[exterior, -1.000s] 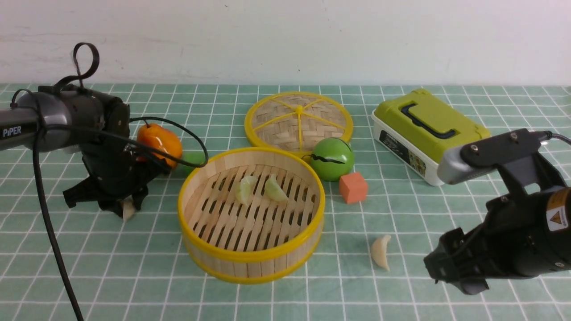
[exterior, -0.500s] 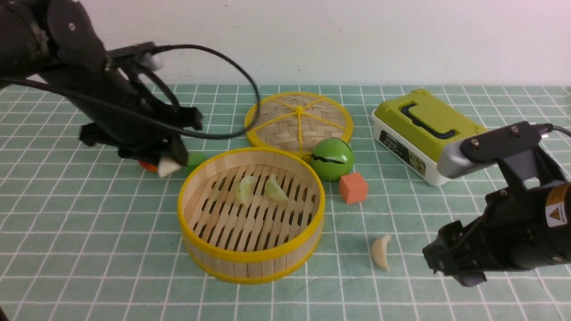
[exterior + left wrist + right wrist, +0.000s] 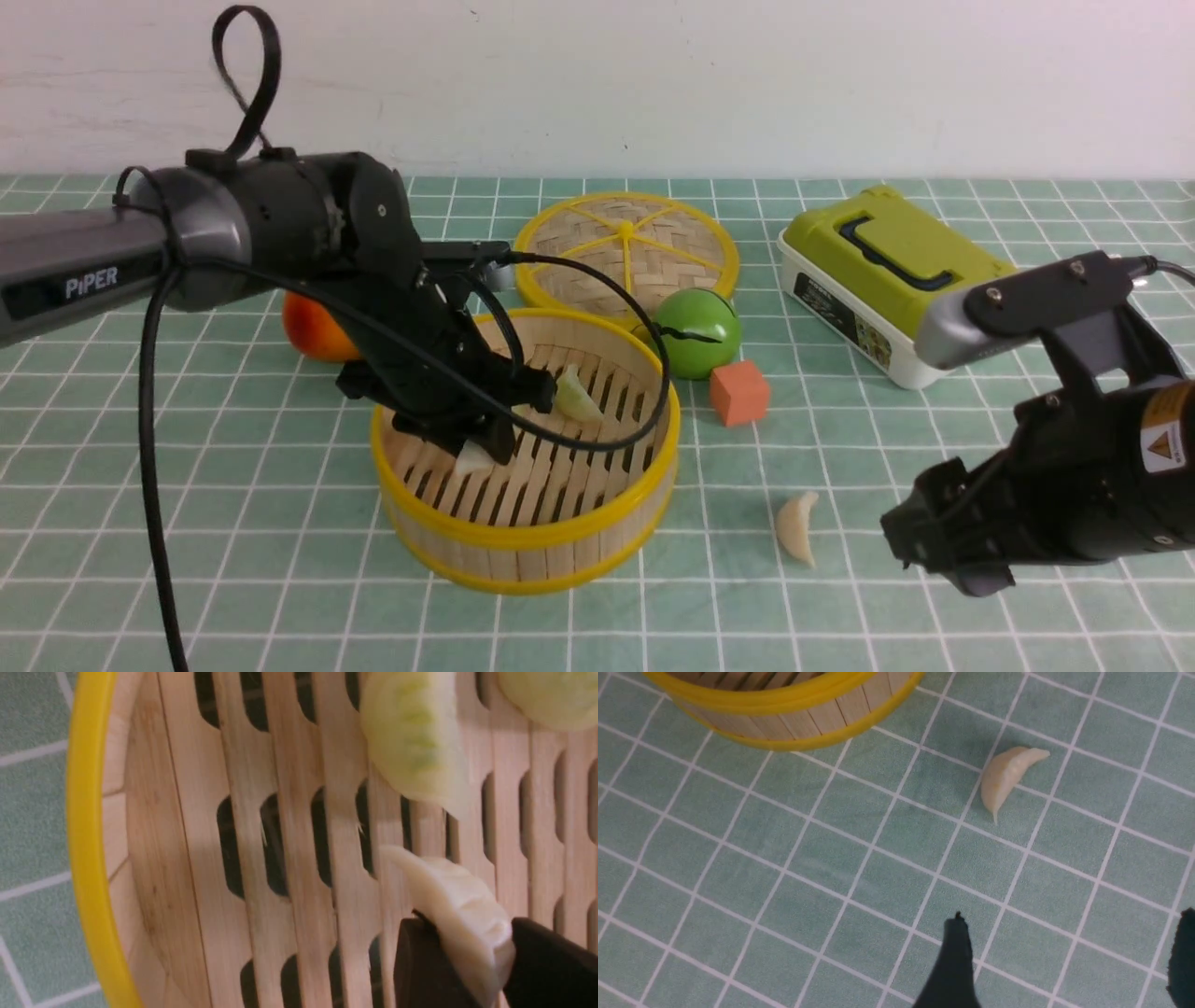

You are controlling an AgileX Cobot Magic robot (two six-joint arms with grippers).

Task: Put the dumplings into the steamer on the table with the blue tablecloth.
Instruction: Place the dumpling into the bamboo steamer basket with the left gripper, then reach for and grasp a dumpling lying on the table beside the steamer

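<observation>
The cream dumpling [image 3: 467, 914] is between your left gripper's [image 3: 485, 443] fingers, within the steamer [image 3: 527, 537]; whether they still clamp it, you can't tell. Release it low, beside the green dumplings [image 3: 411, 742]. Your right gripper's [image 3: 1069, 956] jaws stand apart.

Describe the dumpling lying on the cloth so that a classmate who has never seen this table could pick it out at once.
Find the round, yellow-rimmed bamboo steamer, then look just to its right on the gridded cloth. There lies a small, whitish crescent dumpling, nearer the camera than the orange-pink cube, which is blocky where the dumpling is curved.
</observation>
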